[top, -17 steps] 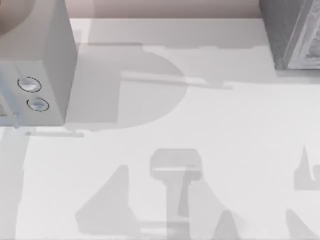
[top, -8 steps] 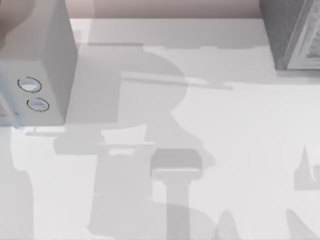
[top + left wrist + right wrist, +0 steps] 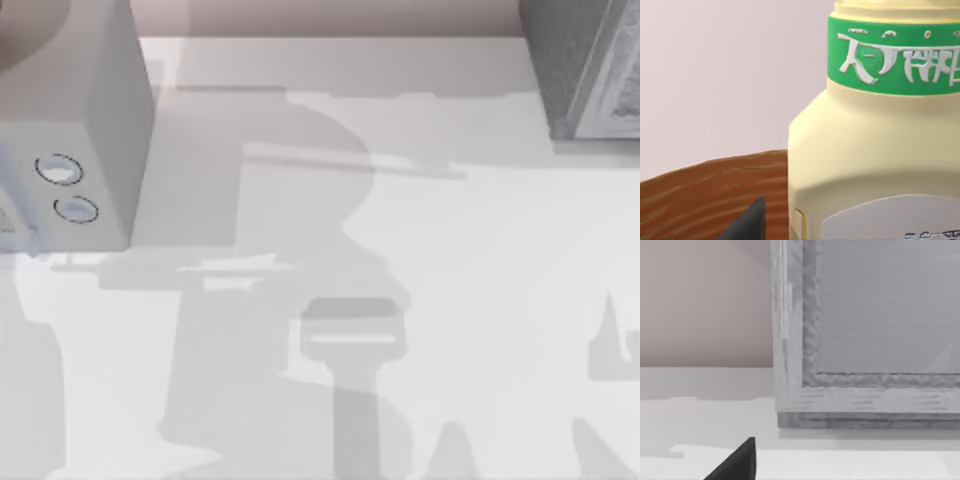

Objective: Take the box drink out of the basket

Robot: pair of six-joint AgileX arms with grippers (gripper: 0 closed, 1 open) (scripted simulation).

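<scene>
Since the pale-yellow, bottle-like box drink (image 3: 875, 150) with its green label band is seen very close in the left wrist view, it is judged to sit right at the left gripper, whose dark fingertip (image 3: 747, 222) pokes in just beside the container's lower body. Whether those fingers are spread or pressed onto the drink cannot be told. A brown wood-grain curved surface (image 3: 700, 195) is seen behind and beneath the drink; it may be the basket's rim or floor, though that cannot be confirmed, so it is unclear whether the drink is inside or already lifted clear.

Handling is judged as follows: the container looks rigid, smooth, glossy plastic, probably light, and likely slippery on the rounded shoulders. A hold is best taken on the flatter body below the green band, across opposite faces, not on the neck where the taper could let it slide. Little fragility is expected, but a loose pinch could let it twist.

In the top view, the white tabletop (image 3: 480, 260) is crossed by arm shadows; a grey boxy appliance with two round knobs (image 3: 70, 130) is placed at about 10 o'clock, and a grey textured framed cabinet (image 3: 590, 70) at about 2 o'clock. The right gripper's dark fingertip (image 3: 737, 462) is seen facing that cabinet, idle; its opening cannot be told.
</scene>
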